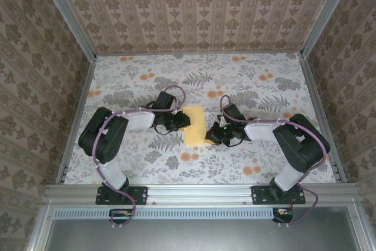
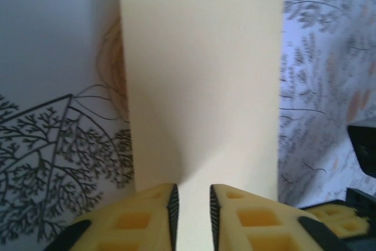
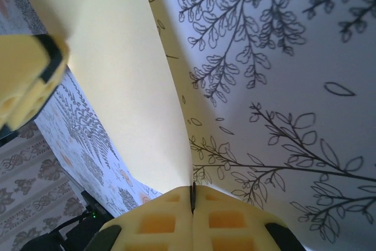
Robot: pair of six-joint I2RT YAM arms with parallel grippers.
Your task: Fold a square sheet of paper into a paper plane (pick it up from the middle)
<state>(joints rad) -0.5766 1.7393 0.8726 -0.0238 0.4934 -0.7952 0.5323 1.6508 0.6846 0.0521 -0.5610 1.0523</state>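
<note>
The square sheet of paper (image 1: 198, 126) lies on the table (image 1: 258, 86) where both arms can reach it. The right gripper (image 3: 192, 191) is pinched shut on its edge, maybe to fold it; the left gripper (image 2: 192, 197) is open a crack over it. The wrist views show the jaws close up, the top view the whole sheet.

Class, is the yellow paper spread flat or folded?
Folded over: from above the paper is a narrow rectangle, and the right fingers pinch its raised edge.

1 sq. sheet of paper (image 1: 197, 130), 2 hands (left hand (image 1: 185, 120), right hand (image 1: 217, 136)), 1 table (image 1: 258, 86).
</note>
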